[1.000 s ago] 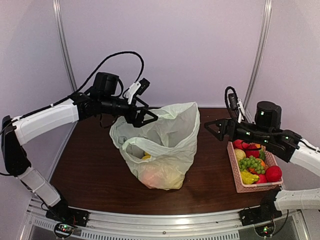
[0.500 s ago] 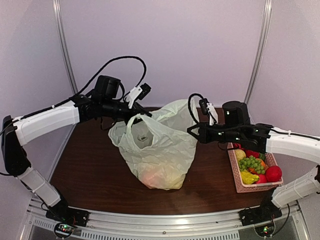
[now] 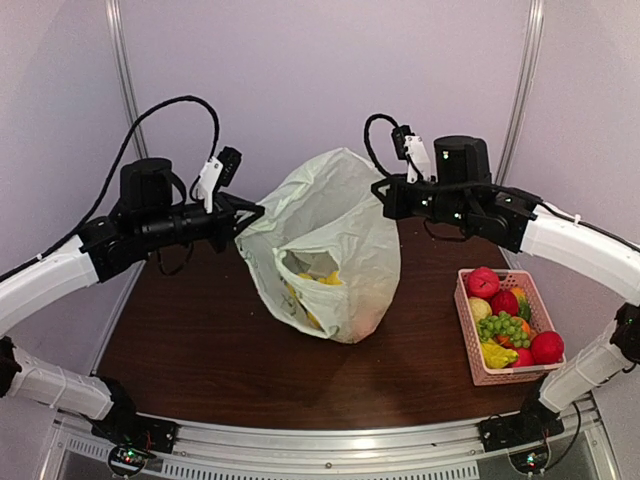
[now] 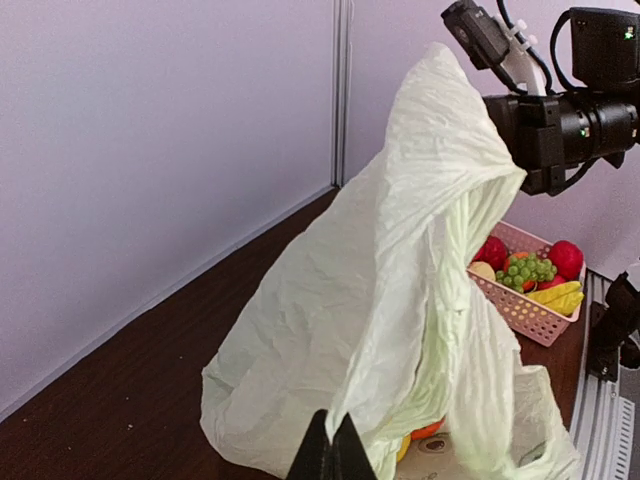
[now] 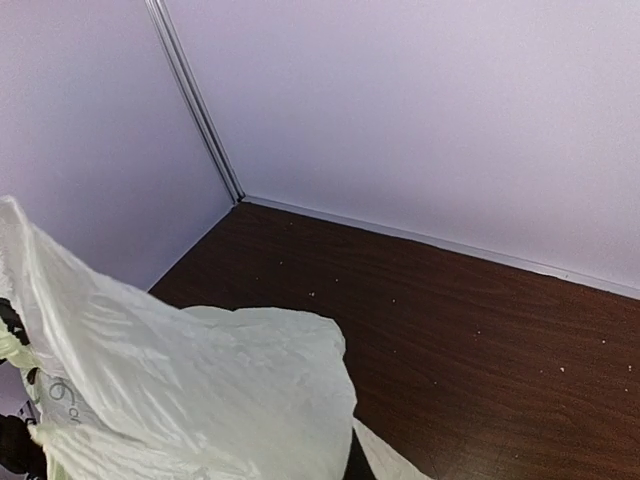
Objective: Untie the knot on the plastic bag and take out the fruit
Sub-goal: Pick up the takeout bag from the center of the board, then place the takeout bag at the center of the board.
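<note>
Hanging between two raised arms: one plastic bag (image 3: 345, 215), pale green, thin, crinkled and translucent, held up at both upper sides, its lower end down on the dark brown wooden surface (image 3: 180, 345) near the middle. Left gripper (image 4: 333, 452): jaws closed tight on a fold of the bag's left edge, the film bunched between the fingertips in the left wrist view. Right gripper (image 3: 383, 197): jaws closed, pinching the bag's upper right side, which rises to a peak beside it. One handle loop hangs open on the front face of the bag, forming a gap. Fruit (image 3: 322, 279): inside the bag, in its lower half; yellow pieces show through the gap, and an orange piece shows under the film in the left wrist view. The number of pieces cannot be told. Basket (image 3: 470, 345): pink, slatted, rectangular, on the right part of the surface, well apart from the bag. It contains a green grape bunch (image 3: 503, 327), several red fruits (image 3: 547, 347) and some yellow pieces. Pale lilac walls (image 3: 330, 70) stand behind and at both sides.
</note>
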Controlling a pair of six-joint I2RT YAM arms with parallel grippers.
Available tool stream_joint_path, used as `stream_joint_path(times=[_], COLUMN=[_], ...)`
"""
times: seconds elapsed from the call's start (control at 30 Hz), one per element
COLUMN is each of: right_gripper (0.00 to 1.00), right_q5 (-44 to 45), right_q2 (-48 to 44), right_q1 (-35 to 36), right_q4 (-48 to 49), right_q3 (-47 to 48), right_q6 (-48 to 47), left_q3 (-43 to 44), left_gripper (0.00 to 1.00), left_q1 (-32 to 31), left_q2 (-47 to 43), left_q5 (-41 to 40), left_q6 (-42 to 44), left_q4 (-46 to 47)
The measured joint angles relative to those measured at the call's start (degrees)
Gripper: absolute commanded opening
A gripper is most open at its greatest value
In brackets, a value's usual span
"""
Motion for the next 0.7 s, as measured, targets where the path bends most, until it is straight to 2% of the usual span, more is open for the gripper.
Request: stream_joint_path(times=[0.17, 0.3, 0.47, 0.63, 0.7], right_gripper=[0.50, 0.71, 0.76, 0.70, 0.71], right_q5=[2.3, 3.1, 5.3, 6.9, 7.0], right_q2=[-0.1, -0.7, -4.2, -8.6, -7.9], right_q1=[0.0, 0.0, 2.3, 7.8, 9.9], right_q4=[-1.0, -2.6, -5.2, -5.5, -5.4], right_q3=[-1.1, -4.2, -4.9, -2.3, 0.3], right_q6=[-0.8, -0.7, -1.8, -3.9, -5.0], left_q3=[-5.0, -7.6, -7.7, -7.7, -7.8], left_gripper=[0.00, 0.00, 0.00, 0.00, 0.00], left_q1=[0.0, 0.0, 0.0, 0.0, 0.0], left_q2=[-3.6, -3.0, -2.1, -2.1, -2.1], left_q5=[-0.1, -0.6, -0.6, -0.7, -1.0], left_q6=[-1.6, -2.4, -3.1, -3.6, -3.7], left_q4=[2.3, 1.9, 1.9, 2.1, 2.3])
